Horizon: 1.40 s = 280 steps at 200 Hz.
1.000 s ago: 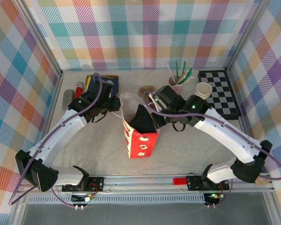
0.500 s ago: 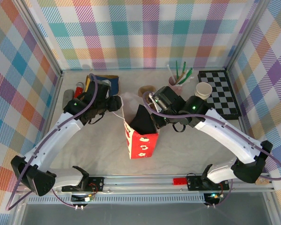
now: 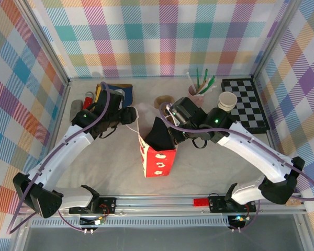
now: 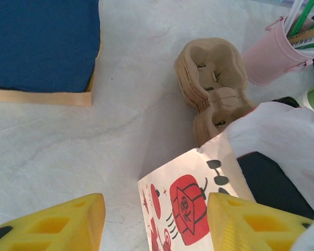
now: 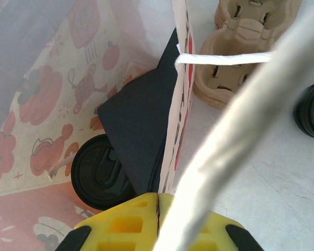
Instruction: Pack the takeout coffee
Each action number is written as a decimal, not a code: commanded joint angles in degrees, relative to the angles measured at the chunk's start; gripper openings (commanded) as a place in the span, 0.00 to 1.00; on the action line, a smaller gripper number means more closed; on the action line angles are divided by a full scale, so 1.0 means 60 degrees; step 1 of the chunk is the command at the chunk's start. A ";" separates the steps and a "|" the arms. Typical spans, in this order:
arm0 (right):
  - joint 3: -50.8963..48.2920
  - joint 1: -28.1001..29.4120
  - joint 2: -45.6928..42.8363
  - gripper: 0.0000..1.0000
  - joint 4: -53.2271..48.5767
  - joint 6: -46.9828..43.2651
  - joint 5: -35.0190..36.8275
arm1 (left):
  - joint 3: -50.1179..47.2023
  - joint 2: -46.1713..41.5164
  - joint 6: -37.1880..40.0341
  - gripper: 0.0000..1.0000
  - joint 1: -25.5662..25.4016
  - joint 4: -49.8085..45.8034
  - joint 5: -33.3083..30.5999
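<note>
Right gripper [image 5: 158,204] is pinched tight on the rim of the paper bag [image 3: 158,154]. Its yellow fingers are pressed together, and the bag's wall runs down between them on the bag's far-right side. Left gripper [image 4: 156,219] hangs over the bag's far-left corner with its fingers [image 4: 57,222] spread wide and nothing in them, so that one's just open.

The takeout coffee [image 5: 99,172] sits down inside the bag, near the bottom. Its black round lid is partly tucked under a dark fold [image 5: 138,130], and I can't make out the cup body.

A stack of pulp cup carriers [image 4: 214,78] sits just behind the bag. The pink cup of straws [image 4: 275,55] is behind and to the right of the bag. A blue block [image 4: 42,42] is off behind the bag's left side.
</note>
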 commanded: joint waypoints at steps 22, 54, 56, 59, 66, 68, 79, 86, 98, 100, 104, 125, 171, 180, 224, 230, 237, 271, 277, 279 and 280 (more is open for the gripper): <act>0.0187 0.0142 -0.0143 0.10 0.0330 0.0131 -0.0014 | 0.0637 0.0295 0.0354 0.54 0.0257 -0.0247 -0.0125; 0.0299 0.0190 0.0093 0.16 0.0439 0.0157 -0.0074 | 0.0991 0.0237 0.0444 0.56 0.0312 -0.0506 -0.0137; 0.0296 0.0195 0.0096 0.17 0.0440 0.0155 -0.0074 | 0.0989 0.0222 0.0467 0.56 0.0309 -0.0505 -0.0135; 0.0295 0.0189 0.0108 0.18 0.0452 0.0161 -0.0060 | 0.0988 0.0194 0.0485 0.57 0.0309 -0.0511 -0.0131; 0.0284 0.0211 0.0126 0.22 0.0481 0.0178 -0.0046 | 0.0989 0.0140 0.0497 0.60 0.0316 -0.0555 -0.0165; 0.0281 0.0208 0.0126 0.22 0.0484 0.0178 -0.0045 | 0.0977 0.0132 0.0490 0.60 0.0318 -0.0569 -0.0178; 0.0266 0.0202 0.0154 0.23 0.0514 0.0164 -0.0032 | 0.0912 0.0070 0.0488 0.63 0.0323 -0.0618 -0.0263; 0.0236 0.0201 0.0166 0.24 0.0536 0.0140 -0.0030 | 0.0838 0.0039 0.0465 0.63 0.0335 -0.0633 -0.0284; 0.0210 0.0211 0.0198 0.24 0.0551 0.0091 -0.0005 | 0.0704 -0.0034 0.0404 0.65 0.0338 -0.0651 -0.0268; 0.0200 0.0208 0.0210 0.24 0.0556 0.0091 -0.0002 | 0.0675 -0.0047 0.0393 0.65 0.0338 -0.0659 -0.0266; 0.0194 0.0209 0.0225 0.24 0.0558 0.0076 -0.0002 | 0.0634 -0.0076 0.0361 0.65 0.0338 -0.0645 -0.0266; 0.0218 0.0200 0.0310 0.24 0.0559 0.0011 -0.0001 | 0.0449 -0.0280 0.0278 0.67 0.0338 -0.0632 -0.0383; 0.0634 0.0209 0.0571 0.22 0.0412 -0.0226 0.0131 | 0.0681 -0.0697 0.0268 0.65 0.0338 -0.0943 -0.0734; 0.0725 0.0211 0.0628 0.20 0.0425 -0.0296 0.0131 | 0.0694 -0.0777 0.0268 0.61 0.0338 -0.0957 -0.0725; 0.1694 0.0205 0.1328 0.16 0.0098 -0.0740 0.0131 | 0.0728 -0.1102 0.0114 0.53 0.0338 -0.1108 -0.0547; 0.1802 0.0206 0.1398 0.16 0.0078 -0.0777 0.0131 | 0.0711 -0.1168 0.0107 0.53 0.0340 -0.1102 -0.0573; 0.1933 0.0211 0.1479 0.16 0.0039 -0.0809 0.0142 | 0.0728 -0.1203 0.0110 0.54 0.0345 -0.1131 -0.0655; 0.2134 0.0205 0.1606 0.21 -0.0043 -0.0821 0.0057 | 0.0727 -0.1301 0.0012 0.72 0.0338 -0.1248 -0.0728; 0.2113 0.0199 0.1606 0.23 -0.0040 -0.0822 0.0092 | 0.0751 -0.1318 -0.0016 0.75 0.0340 -0.1301 -0.0687; 0.2112 0.0197 0.1606 0.23 -0.0042 -0.0822 0.0110 | 0.0768 -0.1316 -0.0023 0.76 0.0338 -0.1308 -0.0664; 0.2112 0.0197 0.1606 0.23 -0.0042 -0.0820 0.0113 | 0.0775 -0.1328 -0.0024 0.76 0.0338 -0.1317 -0.0653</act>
